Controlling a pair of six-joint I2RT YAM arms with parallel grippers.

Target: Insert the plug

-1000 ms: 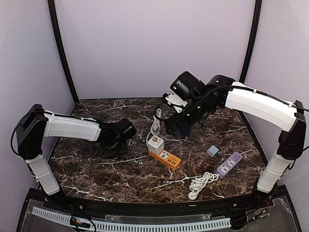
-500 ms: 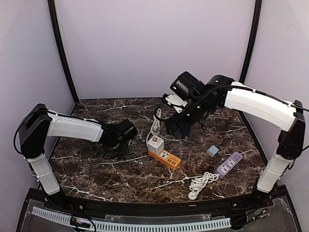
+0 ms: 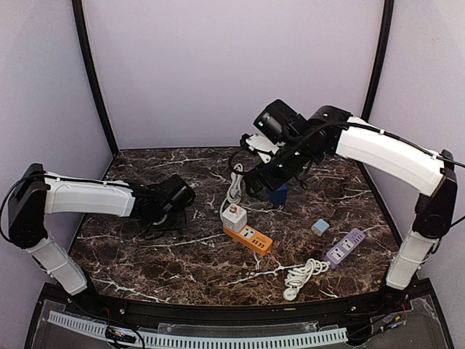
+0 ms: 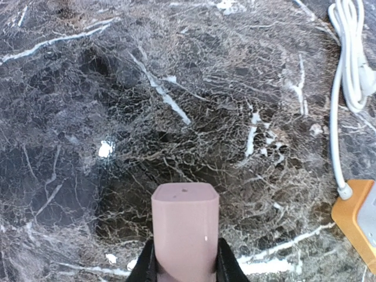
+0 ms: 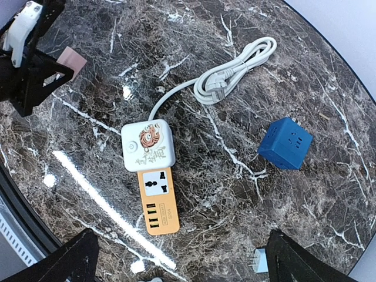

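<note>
Now: left gripper is gripping the pink plug, jaws closed on its two sides, with the plug's blunt end sticking forward past the fingers. It is hanging low over the table, not touching anything else as far as the left wrist view shows. Prongs are not showing; can't tell which face carries them.

Strip is lying to the right of the plug, well apart, and only its orange corner is peeking in at the left wrist view's right edge. Its long axis is running from upper left to lower right in the top view. The white adapter is sitting on the end nearest the left gripper; the free socket is lying just past it.

Right gripper is hovering high behind the strip, jaws spread wide, holding nothing. The cube is lying below it.

Judgement: left arm is carrying the plug, so the move is looking like a carry rightward past the adapter, then down.
</note>
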